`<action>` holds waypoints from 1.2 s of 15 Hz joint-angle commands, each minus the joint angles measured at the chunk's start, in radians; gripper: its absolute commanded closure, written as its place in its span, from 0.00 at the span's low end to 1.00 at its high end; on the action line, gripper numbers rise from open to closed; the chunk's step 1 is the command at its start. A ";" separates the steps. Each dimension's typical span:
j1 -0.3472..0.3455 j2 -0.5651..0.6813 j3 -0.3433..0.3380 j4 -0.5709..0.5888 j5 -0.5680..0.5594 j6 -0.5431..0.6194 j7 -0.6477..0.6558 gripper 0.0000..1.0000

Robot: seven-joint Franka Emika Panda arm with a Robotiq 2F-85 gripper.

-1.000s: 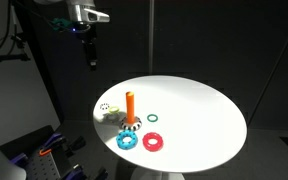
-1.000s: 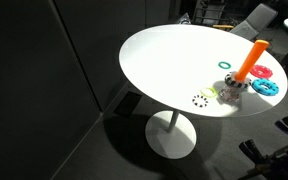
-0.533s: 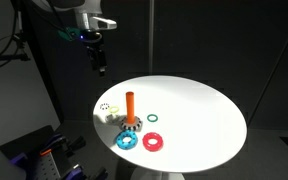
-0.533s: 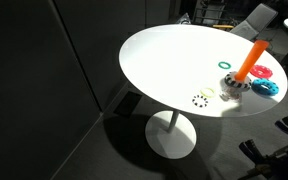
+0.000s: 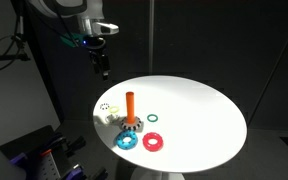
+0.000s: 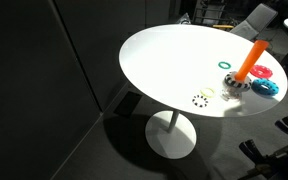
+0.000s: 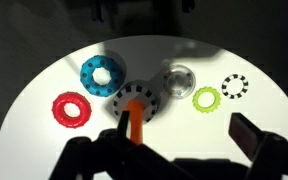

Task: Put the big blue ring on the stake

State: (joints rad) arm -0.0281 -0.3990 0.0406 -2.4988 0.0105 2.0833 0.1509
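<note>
The big blue ring lies flat on the round white table next to the stake's base; it also shows in the other exterior view and in the wrist view. The stake is an upright orange peg on a black-and-white base, seen in both exterior views and in the wrist view. My gripper hangs high above the table's far left edge, well apart from ring and stake. In the wrist view the gripper is open and empty, jaws wide apart.
A red ring lies beside the blue ring. A thin green ring lies behind it. A lime gear ring, a black-and-white ring and a clear round piece lie near the stake. The table edge is close.
The gripper has come down and moved to the right, nearer the table. The rings and the stake have not moved.
</note>
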 commanded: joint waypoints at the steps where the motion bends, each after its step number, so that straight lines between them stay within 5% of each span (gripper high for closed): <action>1: 0.004 0.000 -0.004 0.001 -0.002 -0.002 0.001 0.00; 9: -0.013 0.024 -0.014 -0.033 -0.023 0.052 -0.003 0.00; 18: -0.038 0.142 -0.068 -0.106 -0.033 0.245 -0.060 0.00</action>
State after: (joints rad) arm -0.0580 -0.2983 -0.0095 -2.5923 -0.0112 2.2658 0.1319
